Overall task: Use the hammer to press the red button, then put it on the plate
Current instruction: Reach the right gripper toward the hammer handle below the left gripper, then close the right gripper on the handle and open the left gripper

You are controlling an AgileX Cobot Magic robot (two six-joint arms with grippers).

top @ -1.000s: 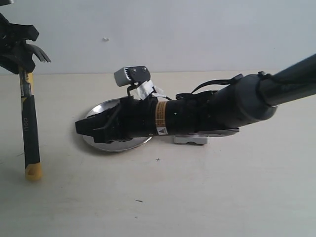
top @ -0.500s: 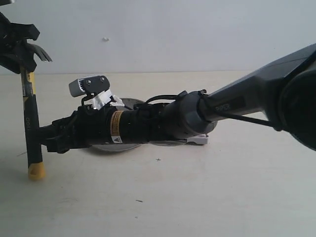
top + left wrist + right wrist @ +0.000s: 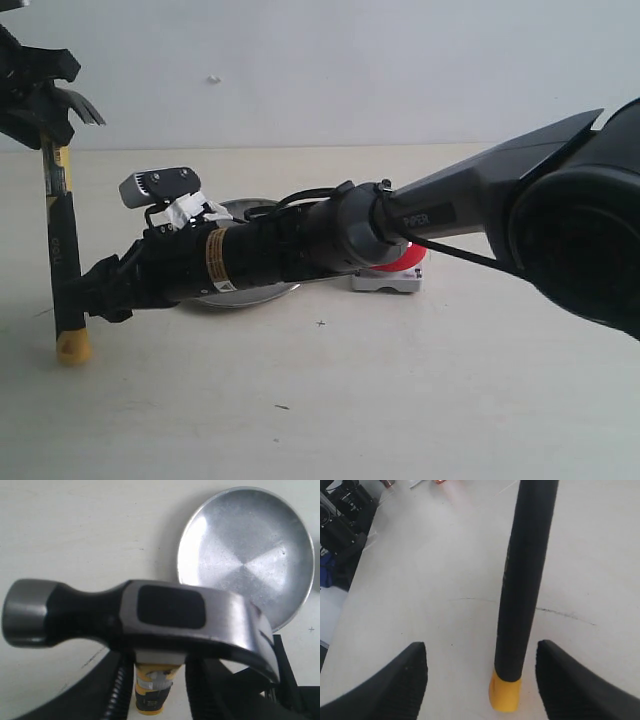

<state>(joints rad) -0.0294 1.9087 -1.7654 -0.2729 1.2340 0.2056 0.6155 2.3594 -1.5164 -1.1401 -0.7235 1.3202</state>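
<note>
Hammer: is held upright at the far left of the exterior view, with the dark head uppermost and the yellow end down, just above the tabletop. It is to the left of the plate and apart from it.
Left gripper: jaws clenched on the hammer just beneath its head, at the yellow neck.
Right gripper: reaches across the middle, low and nearly level. The jaws are released, one on either side of the black handle just above the yellow end, and neither touches it in the right wrist view.
Plate: lies flat on the tabletop, its brushed face showing in the left wrist view. In the exterior view the right arm hides most of it.
Red button: sits on its grey base to the right of the plate. The right arm covers most of it, leaving only an edge of the dome in sight.
</note>
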